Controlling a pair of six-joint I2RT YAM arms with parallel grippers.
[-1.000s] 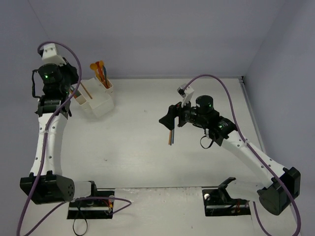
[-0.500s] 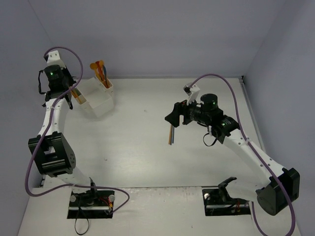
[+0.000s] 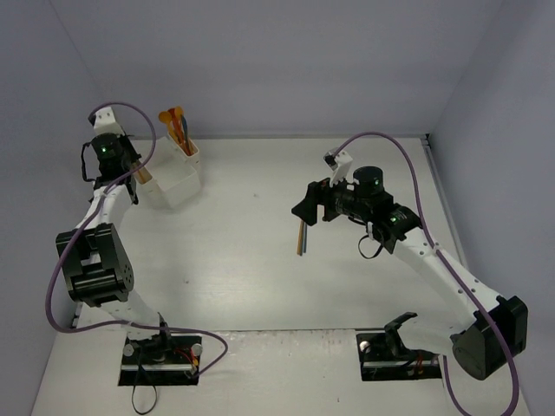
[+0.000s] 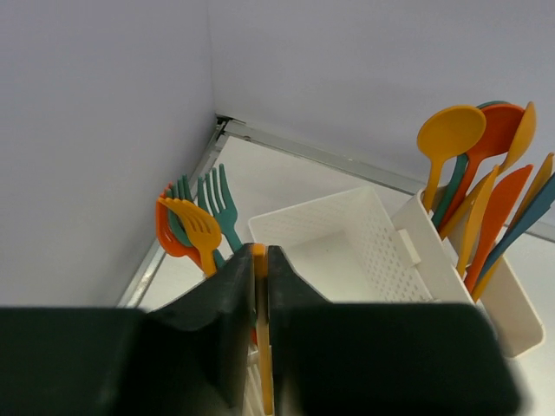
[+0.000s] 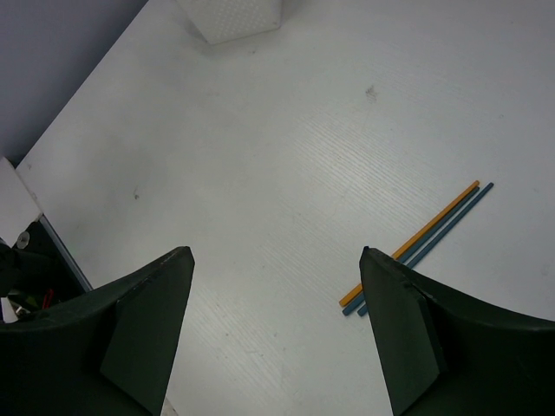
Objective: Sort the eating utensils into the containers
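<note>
Clamping a slender orange plastic utensil (image 4: 260, 364) edge-on between its dark jaws, the left pincer (image 4: 258, 269) is clenched so tightly that only a sliver of the handle shows. Which kind of utensil it is cannot be told. The pincer hangs just over the white perforated plastic organizer bins (image 4: 323, 214) at the far left corner of the white bench (image 3: 243, 260). The middle bin, right beyond the jaws, shows a bare floor. To its left stand orange, red and teal plastic forks (image 4: 198, 221), tines up. The bin to its right holds upright orange, red and teal spoons and knives (image 4: 473, 173).

The right pincer (image 5: 273, 277) is released, its two dark jaws spread wide with nothing between them. It hovers above the middle of the bench, well apart from the bins. Below it, three thin plastic sticks (image 5: 414, 247), one orange and two blue, lie flat and side by side on the bench.
</note>
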